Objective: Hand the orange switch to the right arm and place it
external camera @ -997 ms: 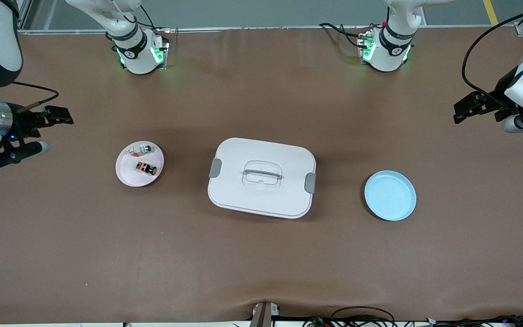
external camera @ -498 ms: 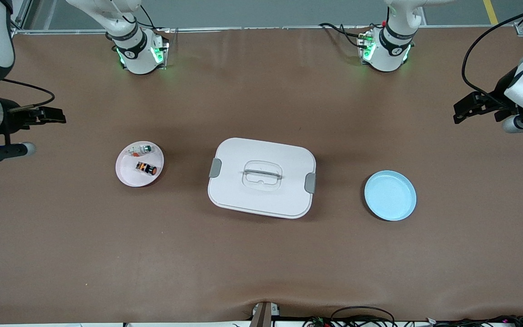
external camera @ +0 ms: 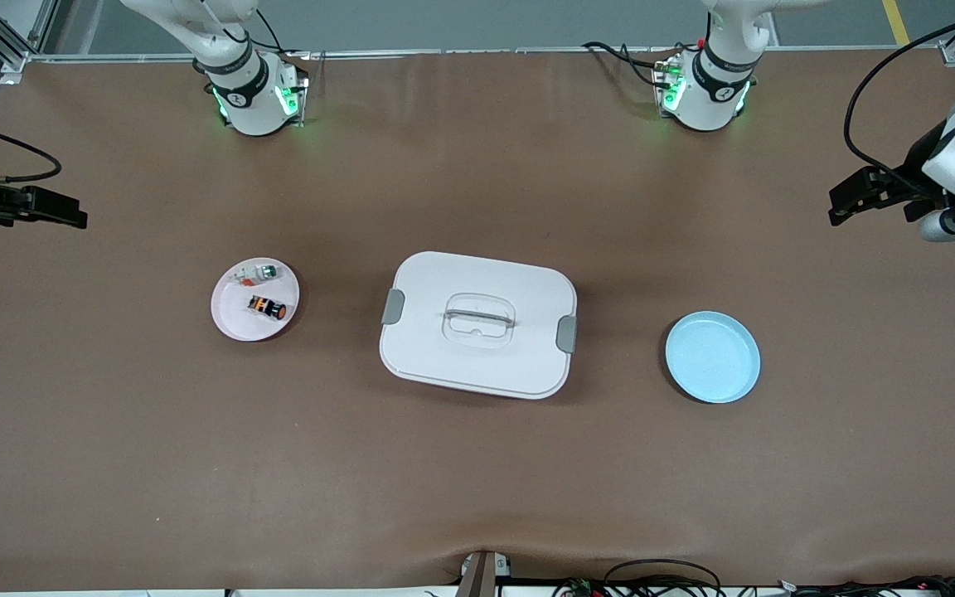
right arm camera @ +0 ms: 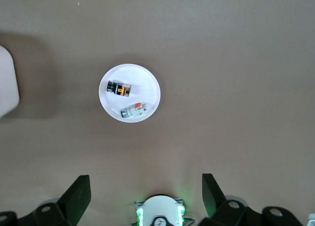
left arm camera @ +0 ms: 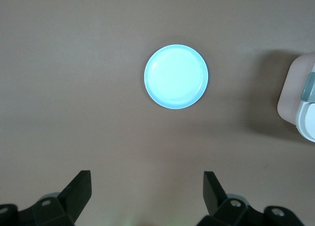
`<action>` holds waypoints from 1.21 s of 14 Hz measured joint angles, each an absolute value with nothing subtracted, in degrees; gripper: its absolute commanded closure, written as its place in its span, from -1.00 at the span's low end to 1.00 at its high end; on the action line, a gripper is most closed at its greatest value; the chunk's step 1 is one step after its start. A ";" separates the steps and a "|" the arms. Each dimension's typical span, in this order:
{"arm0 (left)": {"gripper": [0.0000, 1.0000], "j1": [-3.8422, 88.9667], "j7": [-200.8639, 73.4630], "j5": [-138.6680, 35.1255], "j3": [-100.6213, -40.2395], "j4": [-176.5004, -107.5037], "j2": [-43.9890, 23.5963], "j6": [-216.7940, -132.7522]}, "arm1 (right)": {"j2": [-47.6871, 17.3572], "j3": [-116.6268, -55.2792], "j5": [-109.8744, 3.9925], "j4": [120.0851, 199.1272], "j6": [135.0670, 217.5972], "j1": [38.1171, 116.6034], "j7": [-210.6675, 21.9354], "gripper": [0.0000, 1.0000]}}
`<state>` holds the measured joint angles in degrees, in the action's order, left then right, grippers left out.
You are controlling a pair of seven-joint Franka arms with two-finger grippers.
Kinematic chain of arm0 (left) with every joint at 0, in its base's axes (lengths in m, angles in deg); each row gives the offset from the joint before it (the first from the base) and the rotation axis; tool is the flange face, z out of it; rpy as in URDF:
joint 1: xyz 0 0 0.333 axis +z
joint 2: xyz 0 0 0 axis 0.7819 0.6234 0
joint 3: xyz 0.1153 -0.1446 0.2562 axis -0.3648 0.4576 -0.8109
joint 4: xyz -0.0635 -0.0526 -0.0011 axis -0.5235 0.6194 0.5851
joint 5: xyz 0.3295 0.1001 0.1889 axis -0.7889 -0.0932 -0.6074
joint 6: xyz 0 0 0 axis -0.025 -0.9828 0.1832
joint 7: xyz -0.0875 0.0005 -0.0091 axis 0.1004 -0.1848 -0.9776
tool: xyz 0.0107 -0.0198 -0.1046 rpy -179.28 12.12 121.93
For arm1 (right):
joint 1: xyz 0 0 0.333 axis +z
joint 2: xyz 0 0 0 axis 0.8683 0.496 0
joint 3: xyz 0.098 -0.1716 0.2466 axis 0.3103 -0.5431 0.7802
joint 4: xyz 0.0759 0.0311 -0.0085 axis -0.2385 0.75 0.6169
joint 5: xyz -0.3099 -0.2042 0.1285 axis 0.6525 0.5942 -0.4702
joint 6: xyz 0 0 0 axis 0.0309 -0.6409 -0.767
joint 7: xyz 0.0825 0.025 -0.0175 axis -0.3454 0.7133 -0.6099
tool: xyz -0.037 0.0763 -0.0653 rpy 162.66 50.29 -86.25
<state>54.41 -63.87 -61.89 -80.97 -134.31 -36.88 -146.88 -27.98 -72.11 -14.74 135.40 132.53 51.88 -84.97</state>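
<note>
We find the right gripper (external camera: 59, 211) has drawn back toward its end of the table, jaws wide and empty; the left gripper (external camera: 850, 199) waits, likewise open (nothing held). The orange switch (external camera: 267, 307) lies placed in the white dish (external camera: 233, 319), so we judge the transfer done.

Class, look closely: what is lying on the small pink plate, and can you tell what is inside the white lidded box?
On the pink plate lie the orange switch and a whitish-clear part. The white box has its lid on, so its contents are hidden.
</note>
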 measured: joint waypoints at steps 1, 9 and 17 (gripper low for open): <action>-1.00 54.46 -63.87 -61.89 -80.98 -134.30 -36.94 -146.88 | -27.99 -72.06 -15.14 135.26 132.35 51.89 -84.07 -1.00; -1.00 54.60 -63.87 -61.89 -81.14 -134.07 -37.01 -146.89 | -30.06 -72.03 -15.36 134.90 131.48 51.88 -82.93 -1.00; -1.00 54.69 -63.87 -61.89 -81.30 -133.95 -37.11 -146.95 | -30.27 -71.95 -17.08 134.91 131.49 51.27 -83.02 -1.00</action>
